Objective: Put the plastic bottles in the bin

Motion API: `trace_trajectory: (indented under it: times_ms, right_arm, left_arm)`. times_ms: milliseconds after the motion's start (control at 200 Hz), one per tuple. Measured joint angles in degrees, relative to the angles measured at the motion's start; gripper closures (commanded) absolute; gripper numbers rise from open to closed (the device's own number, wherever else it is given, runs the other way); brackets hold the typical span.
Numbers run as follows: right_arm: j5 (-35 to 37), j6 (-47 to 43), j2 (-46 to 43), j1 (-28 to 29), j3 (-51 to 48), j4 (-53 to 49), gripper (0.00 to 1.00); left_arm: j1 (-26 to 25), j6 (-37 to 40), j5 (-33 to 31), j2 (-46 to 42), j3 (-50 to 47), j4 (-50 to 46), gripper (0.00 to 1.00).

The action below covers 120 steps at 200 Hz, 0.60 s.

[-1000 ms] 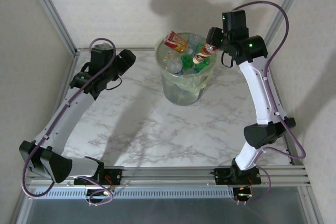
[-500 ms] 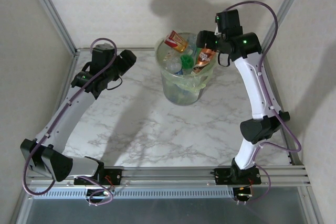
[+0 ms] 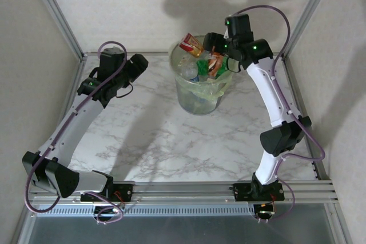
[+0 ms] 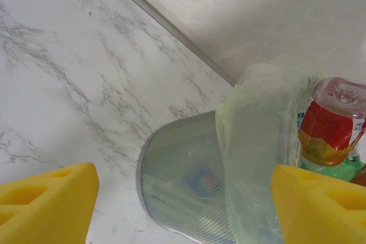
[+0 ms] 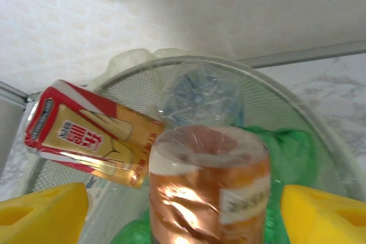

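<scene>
Yellow foam pads (image 5: 40,212) of the right hand (image 5: 183,215) sit in the two lower corners of its wrist view, spread wide and pinching nothing. Between them, low in the middle of that frame, is the crushed orange-brown bottle (image 5: 209,187), seen end-on. It is clear of the left pad and just beside the right one. Up and to the left of it lies a red-and-gold bottle (image 5: 86,135), tilted. Behind it at upper centre is a clear bottle (image 5: 197,98) with blue print, and green bottles (image 5: 291,147) are packed at its right. All of them lie inside the bin (image 5: 297,92), whose mesh-patterned rim curves across the upper part of the frame. In the top view this hand hangs over the upper right of the bin's mouth, in the upper middle of the picture, and the bottles are heaped up to the rim.

The left hand (image 4: 183,198) is also spread, its pads far apart in the bottom corners of its wrist view with nothing between them. Beyond it the bin stands at the lower centre and right, with the thin pale-green bag (image 4: 257,130) folded over its edge. From above, this hand is near the bin's left side and not touching it. The bin stands on the white marble bench (image 3: 160,135).
</scene>
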Motion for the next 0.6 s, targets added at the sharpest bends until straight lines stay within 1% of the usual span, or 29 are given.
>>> trace_trajectory:
  times_ms: [80,115,205,245,275,350,381,421,491,551,601]
  right_arm:
    - [-0.2,0.2,0.6,1.0,-0.5,0.7,0.03]
    - [0.3,0.3,0.9,1.4,-0.5,0.7,0.02]
    - [2.4,0.5,1.1,1.9,-0.5,0.7,0.02]
    - [3.5,0.5,1.0,1.9,-0.5,0.7,0.04]
    - [4.2,0.6,0.8,1.9,-0.5,0.9,0.08]
    - [5.1,0.7,-0.2,1.8,-0.7,1.6,0.22]
    - [5.3,0.7,-1.0,1.8,-1.0,2.1,0.29]
    - [5.3,0.5,-2.2,1.8,-1.5,2.8,0.41]
    - [5.1,0.9,-4.5,1.8,-2.1,3.8,0.56]
    - [5.1,1.6,-5.8,1.8,-2.1,4.7,0.61]
    - [5.0,1.7,-6.3,1.8,-2.1,5.6,0.62]
  left_arm:
    - [0.0,-0.2,0.0,0.0,0.0,0.3,0.21]
    - [0.0,-0.3,0.0,0.0,0.0,0.5,0.19]
    - [0.0,-1.0,0.5,0.2,0.0,1.4,0.18]
    - [0.0,-1.3,0.8,0.6,0.0,2.0,0.18]
    - [0.0,-1.4,1.2,1.0,0.1,2.4,0.19]
    - [0.0,-1.7,1.9,2.3,0.7,3.1,0.2]
    - [0.0,-1.9,2.0,2.8,0.9,3.4,0.2]
    - [0.0,-2.1,2.2,3.3,0.9,3.8,0.21]
    - [0.0,-2.5,2.7,3.6,0.9,4.3,0.21]
    - [0.0,-2.8,3.0,3.7,0.9,4.5,0.22]
    - [0.0,-3.0,3.2,3.7,0.9,4.8,0.22]
